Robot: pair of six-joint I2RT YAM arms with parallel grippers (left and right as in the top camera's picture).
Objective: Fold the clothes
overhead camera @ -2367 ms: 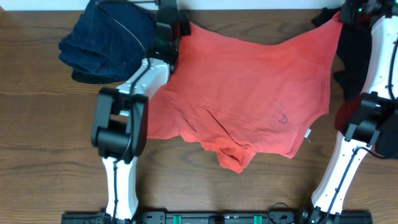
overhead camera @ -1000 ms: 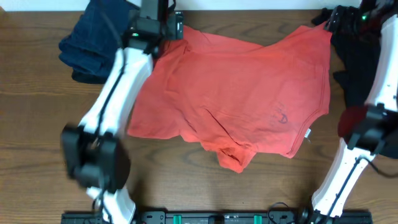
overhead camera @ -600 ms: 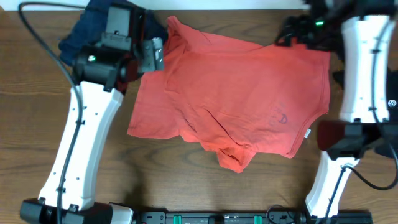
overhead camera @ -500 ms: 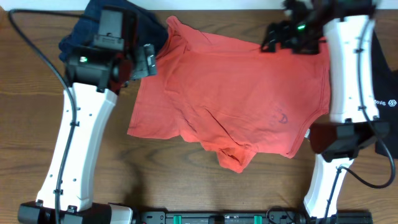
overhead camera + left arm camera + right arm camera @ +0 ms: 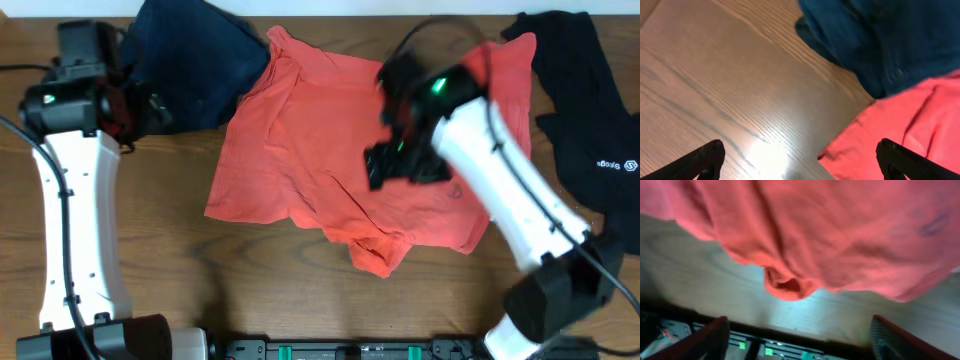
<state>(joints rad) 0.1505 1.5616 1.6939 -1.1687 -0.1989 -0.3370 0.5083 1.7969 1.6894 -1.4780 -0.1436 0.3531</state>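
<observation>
At the near edge of the surface (image 5: 150, 270), the T-shirt (image 5: 300, 150) bunches into a rumpled fold, as it did half a second ago. From there it spreads flat across the middle toward the far edge, its outline unchanged.

The right end effector (image 5: 802, 340) has swung in from the shirt's far-right corner and now hangs over the middle of the shirt, blurred in the overhead view. Its wrist camera looks down on the bunched fold, with the two fingers spread wide at the picture's corners and nothing between them.

The left end effector (image 5: 807, 160) has drawn away from the shirt's far-left corner toward the surface's left edge. Its fingers are also spread wide and empty, over bare wood just beside the shirt's edge.

At the far-left corner lies the dark navy denim garment (image 5: 200, 60), touching the shirt's far-left corner. At the far-right corner the black shirt (image 5: 575, 90), earlier mostly hidden by the right arm, now shows whole, its small white logo (image 5: 615, 163) included.
</observation>
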